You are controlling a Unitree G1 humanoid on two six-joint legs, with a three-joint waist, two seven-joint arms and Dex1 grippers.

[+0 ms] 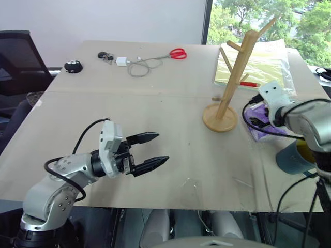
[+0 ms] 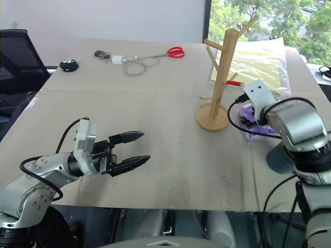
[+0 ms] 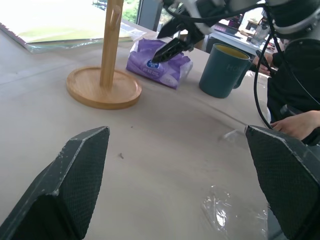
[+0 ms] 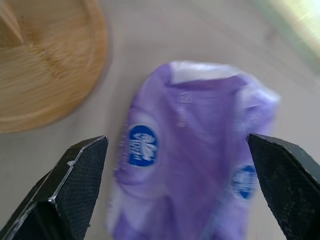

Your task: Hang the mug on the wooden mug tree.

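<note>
Left wrist view catches the mug (image 3: 223,70) upright on the surface (image 3: 165,145): rigid, weighty, glazed-slick, breakable, best pinched at its rim. Right end effector (image 3: 172,46) is released above the tissue pack (image 3: 157,65); left end effector (image 1: 150,149) is released too.

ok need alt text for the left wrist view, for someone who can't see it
Between the open left gripper fingers, the mug stands on the table beside a purple tissue pack and the wooden mug tree. The open right gripper hangs over the pack.
</note>
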